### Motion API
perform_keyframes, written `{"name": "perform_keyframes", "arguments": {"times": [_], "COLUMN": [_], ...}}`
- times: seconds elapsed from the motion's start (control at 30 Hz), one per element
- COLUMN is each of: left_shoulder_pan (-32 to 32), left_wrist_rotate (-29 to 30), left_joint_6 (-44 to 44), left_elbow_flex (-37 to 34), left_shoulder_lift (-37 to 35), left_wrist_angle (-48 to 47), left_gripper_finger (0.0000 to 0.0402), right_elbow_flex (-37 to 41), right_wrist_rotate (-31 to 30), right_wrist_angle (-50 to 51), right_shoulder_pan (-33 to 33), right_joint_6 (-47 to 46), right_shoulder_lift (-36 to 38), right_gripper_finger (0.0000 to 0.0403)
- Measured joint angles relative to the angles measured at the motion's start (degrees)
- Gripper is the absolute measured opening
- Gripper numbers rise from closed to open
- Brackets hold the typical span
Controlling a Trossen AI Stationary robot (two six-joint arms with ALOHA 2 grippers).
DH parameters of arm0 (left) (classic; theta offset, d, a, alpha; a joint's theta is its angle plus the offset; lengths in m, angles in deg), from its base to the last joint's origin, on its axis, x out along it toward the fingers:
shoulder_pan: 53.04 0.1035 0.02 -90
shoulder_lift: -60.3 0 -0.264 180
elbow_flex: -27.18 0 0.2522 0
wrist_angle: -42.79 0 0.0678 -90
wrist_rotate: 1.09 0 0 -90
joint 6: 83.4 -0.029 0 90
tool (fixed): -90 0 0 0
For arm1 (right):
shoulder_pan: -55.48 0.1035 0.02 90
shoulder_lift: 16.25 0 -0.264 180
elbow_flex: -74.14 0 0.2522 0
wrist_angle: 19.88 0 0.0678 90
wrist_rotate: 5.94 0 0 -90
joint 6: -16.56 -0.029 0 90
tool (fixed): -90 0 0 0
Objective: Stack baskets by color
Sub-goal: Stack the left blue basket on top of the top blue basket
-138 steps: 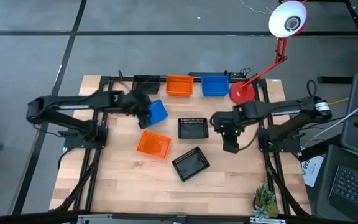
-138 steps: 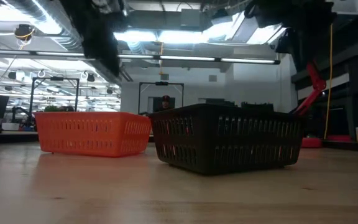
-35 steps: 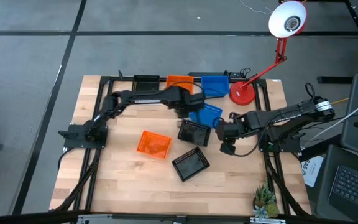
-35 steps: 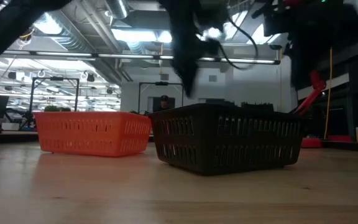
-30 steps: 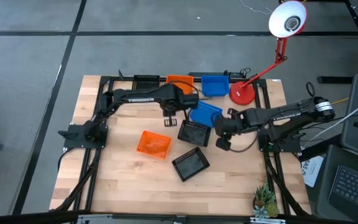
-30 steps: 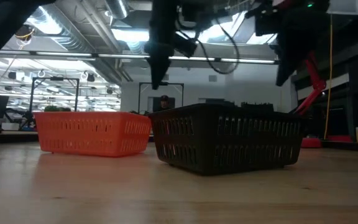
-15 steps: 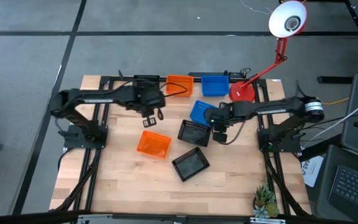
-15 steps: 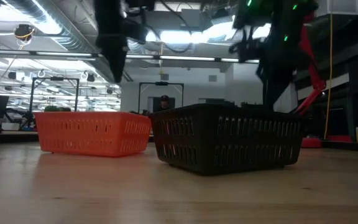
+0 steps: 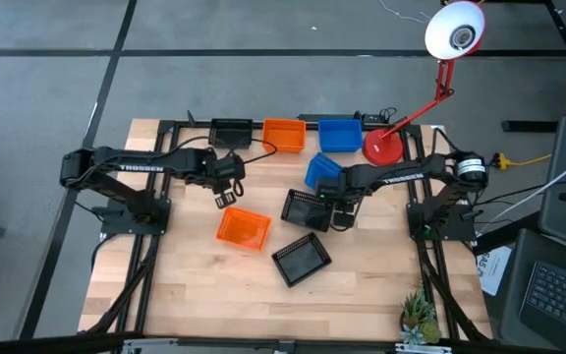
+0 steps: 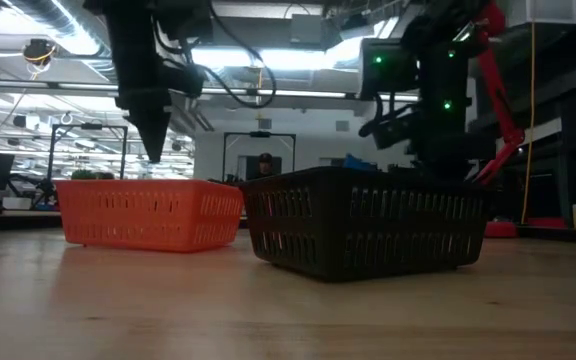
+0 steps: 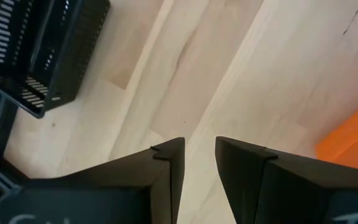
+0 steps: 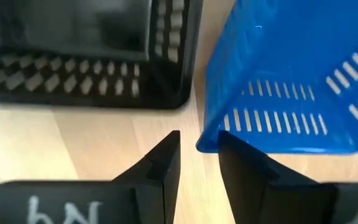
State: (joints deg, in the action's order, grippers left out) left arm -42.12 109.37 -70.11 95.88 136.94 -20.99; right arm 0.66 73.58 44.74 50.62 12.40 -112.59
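Note:
My left gripper (image 9: 224,200) (image 11: 199,147) hangs open over bare table, just off the far left corner of a lone orange basket (image 9: 243,228) (image 10: 148,212). My right gripper (image 9: 340,216) (image 12: 199,140) points down, open, beside a black basket (image 9: 305,206) (image 12: 86,56) and a blue basket (image 9: 322,173) (image 12: 291,81). The blue basket stands tilted with its lower corner on the table. Another black basket (image 9: 302,259) (image 10: 368,225) lies nearer the front. Black (image 9: 231,131), orange (image 9: 284,135) and blue (image 9: 339,135) baskets line the far edge. My right gripper has the blue basket's lower corner (image 12: 201,147) just ahead of the gap between its fingertips. I cannot tell whether the fingers touch it. Nothing lies between them.
A red lamp base (image 9: 382,147) with its arm and white shade (image 9: 455,31) stands at the far right corner. A small plant (image 9: 419,315) sits at the near right corner. Bare wood lies along the near edge and the left side.
My left gripper has drawn away from the blue basket, gone toward the table's left edge and sunk toward the lone orange basket, rolling as it went. My right gripper has gone left and down, to the gap beside the black and blue baskets.

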Motion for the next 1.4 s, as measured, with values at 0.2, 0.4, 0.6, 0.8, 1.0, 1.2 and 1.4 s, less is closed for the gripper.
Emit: {"name": "perform_keyframes", "arguments": {"times": [0.2, 0.4, 0.6, 0.8, 1.0, 1.2, 1.4], "left_shoulder_pan": [0.00, 0.00, 0.00, -0.85, -5.54, -8.15, -8.90], "left_wrist_rotate": [0.02, 0.02, 0.04, 0.19, 5.16, 5.75, 5.25], "left_joint_6": [0.07, -0.20, -0.31, -0.45, -4.82, -4.09, -1.15], "left_elbow_flex": [-0.24, -0.24, -0.26, -0.26, -1.06, -8.62, -17.85], "left_shoulder_lift": [0.13, 0.13, 0.13, 0.15, -2.53, -10.90, -18.87], "left_wrist_angle": [1.96, 3.87, 4.57, 4.98, 6.99, 14.43, 22.37], "left_gripper_finger": [0.0082, 0.0082, 0.0082, 0.0082, 0.0082, 0.0082, 0.0082], "right_elbow_flex": [-1.59, -5.62, -10.31, -9.36, -6.76, -4.69, -4.61], "right_wrist_rotate": [-0.36, -0.45, -2.89, 1.85, 2.01, 2.15, 2.27], "right_wrist_angle": [9.09, 17.78, 18.84, 12.13, 9.29, 7.72, 2.48], "right_shoulder_pan": [0.00, 0.00, 0.02, 0.04, 0.00, 0.00, -0.02], "right_joint_6": [-1.65, -2.39, -2.39, 1.88, 3.03, 3.35, 4.82], "right_shoulder_lift": [0.44, 0.48, 0.55, 0.55, 0.53, 0.53, 0.21], "right_gripper_finger": [0.0108, 0.0108, 0.0108, 0.0108, 0.0108, 0.0108, 0.0108]}}
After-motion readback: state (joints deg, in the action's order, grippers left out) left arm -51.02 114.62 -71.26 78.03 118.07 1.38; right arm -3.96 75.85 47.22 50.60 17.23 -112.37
